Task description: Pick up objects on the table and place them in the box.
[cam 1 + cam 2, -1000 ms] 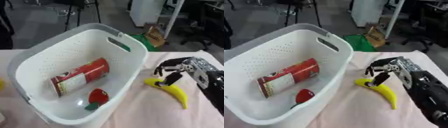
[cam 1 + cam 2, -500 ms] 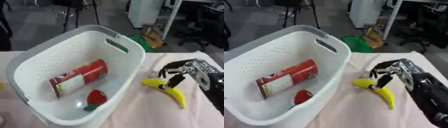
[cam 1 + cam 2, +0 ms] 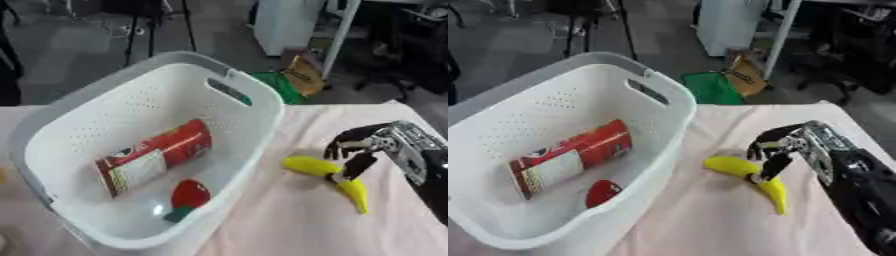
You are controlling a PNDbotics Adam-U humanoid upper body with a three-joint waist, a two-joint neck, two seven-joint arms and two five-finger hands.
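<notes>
Banana (image 3: 328,175) lies on the desk (image 3: 289,225) near its right edge, just beside the basket's (image 3: 262,107) right wall. Right robot hand (image 3: 363,145) sits over its middle, fingers curled down, fingertips touching it. Basket holds a red can (image 3: 153,157) and a red fruit.

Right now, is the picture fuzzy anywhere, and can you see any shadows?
In the left eye view the right hand over the banana looks soft-edged, and the red can label cannot be read; in the right eye view a faint shadow lies on the cloth under the banana, and the white basket shows no harsh glare.
</notes>
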